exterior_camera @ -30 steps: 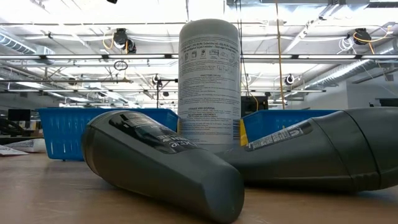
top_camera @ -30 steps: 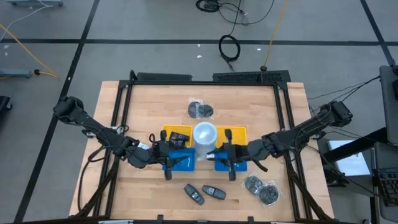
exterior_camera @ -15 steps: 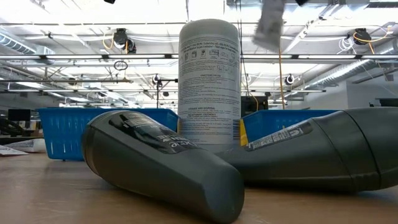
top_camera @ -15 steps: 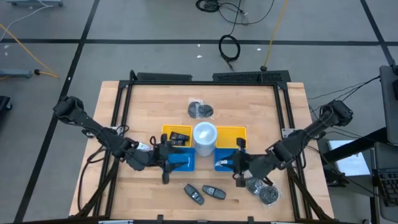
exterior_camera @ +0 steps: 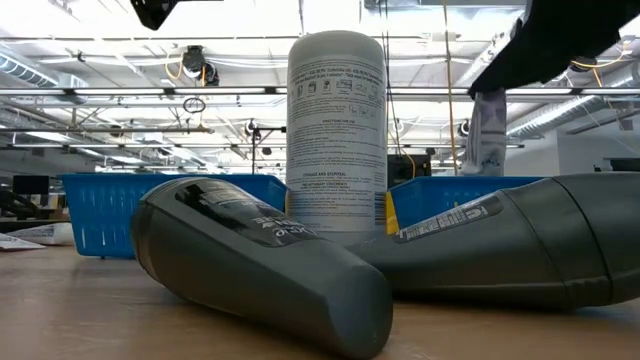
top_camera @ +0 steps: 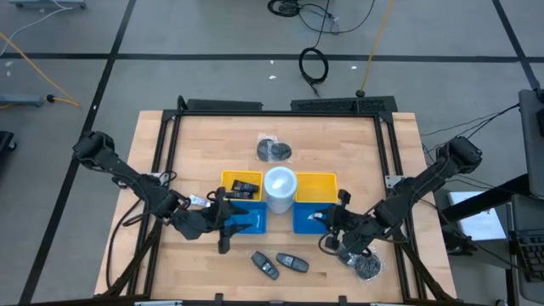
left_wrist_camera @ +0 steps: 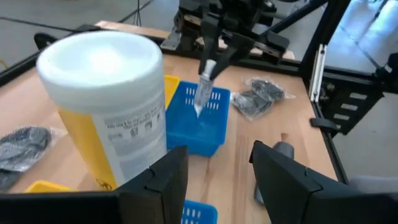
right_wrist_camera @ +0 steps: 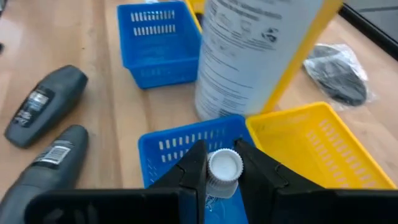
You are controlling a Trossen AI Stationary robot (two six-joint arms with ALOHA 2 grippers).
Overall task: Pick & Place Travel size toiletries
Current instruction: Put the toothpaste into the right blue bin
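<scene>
Right end effector point(right_wrist_camera: 222, 163): clenched on a tube point(right_wrist_camera: 222, 169), the two dark fingers pressed to either side of its white cap; it hangs just above the right blue basket point(right_wrist_camera: 186, 146).
Tube: small, white and silvery, hanging cap-up from the fingers with its lower end over the basket's open top; in the left wrist view the tube point(left_wrist_camera: 204, 88) dangles above the right blue basket point(left_wrist_camera: 202, 124), apart from its floor.
Same tube from table height: the tube point(exterior_camera: 487, 130) shows pale below the dark right arm, above the basket rim.
Left end effector point(top_camera: 224, 223): fingers parted with nothing between them; it hovers over the left blue basket point(top_camera: 248, 219) and touches nothing visible.
Canister point(top_camera: 279, 184): tall, white-lidded, upright between the two blue baskets.
Yellow baskets: one point(top_camera: 241, 182) behind the left blue basket, one point(top_camera: 315, 184) behind the right.
Grey gadgets point(top_camera: 280, 263): two dark oblong pieces lying on the surface point(top_camera: 204, 140) in front of the baskets, close together.
Bags: one bag of dark bits point(top_camera: 274, 150) at the far middle, another point(top_camera: 363, 261) by the right arm, just beside the right end effector point(top_camera: 338, 228).
</scene>
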